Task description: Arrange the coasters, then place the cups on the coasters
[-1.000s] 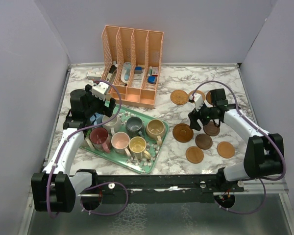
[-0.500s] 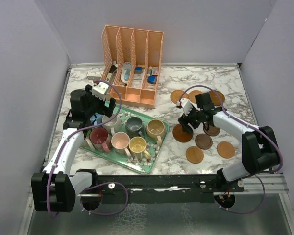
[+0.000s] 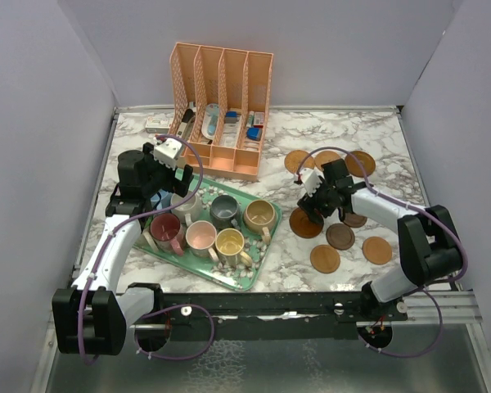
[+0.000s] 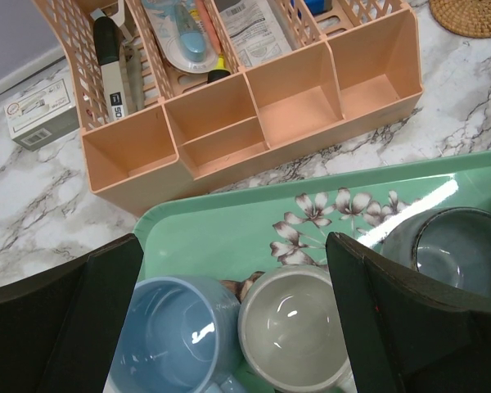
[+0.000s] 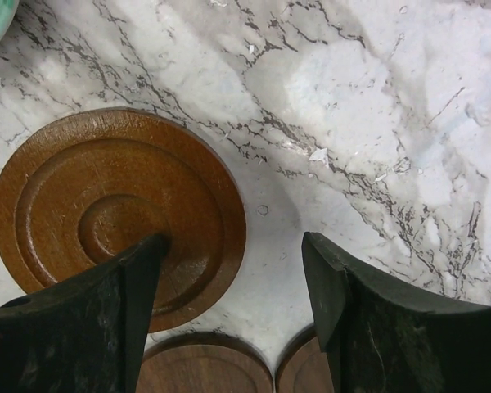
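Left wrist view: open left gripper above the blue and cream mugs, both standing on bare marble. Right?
Wrong surface. The blue mug and cream mug stand on the green floral tray, as the left wrist view shows. The rest holds: the left gripper is open above them.

Count on inspection: eight round coasters, seven mugs visible, one green floral tray, one peach desk organizer, one small white box.

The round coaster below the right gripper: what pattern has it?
The round brown coaster has concentric rings; the right wrist view shows it best.
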### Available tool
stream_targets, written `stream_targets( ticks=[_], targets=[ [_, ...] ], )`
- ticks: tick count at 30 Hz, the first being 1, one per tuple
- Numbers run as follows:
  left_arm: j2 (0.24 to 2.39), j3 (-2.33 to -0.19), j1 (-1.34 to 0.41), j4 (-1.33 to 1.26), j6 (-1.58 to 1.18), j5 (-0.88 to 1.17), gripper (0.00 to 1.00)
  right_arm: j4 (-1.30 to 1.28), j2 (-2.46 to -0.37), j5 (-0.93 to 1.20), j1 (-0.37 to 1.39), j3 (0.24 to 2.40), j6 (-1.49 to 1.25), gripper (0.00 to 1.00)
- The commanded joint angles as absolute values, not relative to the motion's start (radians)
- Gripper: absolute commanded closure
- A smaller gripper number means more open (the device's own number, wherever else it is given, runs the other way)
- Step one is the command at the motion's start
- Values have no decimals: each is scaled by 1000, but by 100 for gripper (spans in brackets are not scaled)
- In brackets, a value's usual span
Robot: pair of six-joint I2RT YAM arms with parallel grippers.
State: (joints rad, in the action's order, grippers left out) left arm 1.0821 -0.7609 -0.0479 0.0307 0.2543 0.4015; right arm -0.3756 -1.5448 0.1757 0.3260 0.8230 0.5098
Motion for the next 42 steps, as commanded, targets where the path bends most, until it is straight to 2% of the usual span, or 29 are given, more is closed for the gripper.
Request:
stream_targets(
  ticks=[1, 12, 22, 34, 42],
  targets=[
    [1080, -755, -51, 11, 261, 432, 1, -326, -1584, 9, 317, 803, 526, 32],
    [1066, -753, -54, 9, 265, 435, 1, -376, -1666, 20, 108, 930, 502, 39],
    [1070, -755, -55, 12, 267, 435, 1, -383, -1693, 24, 6, 951, 521, 41],
    [1083, -758, -57, 15, 266, 435, 1, -412, -1726, 66, -22, 999, 498, 41],
    [1083, -758, -57, 17, 267, 434, 1, -473, -1759, 191, -20, 1051, 473, 43]
  ],
)
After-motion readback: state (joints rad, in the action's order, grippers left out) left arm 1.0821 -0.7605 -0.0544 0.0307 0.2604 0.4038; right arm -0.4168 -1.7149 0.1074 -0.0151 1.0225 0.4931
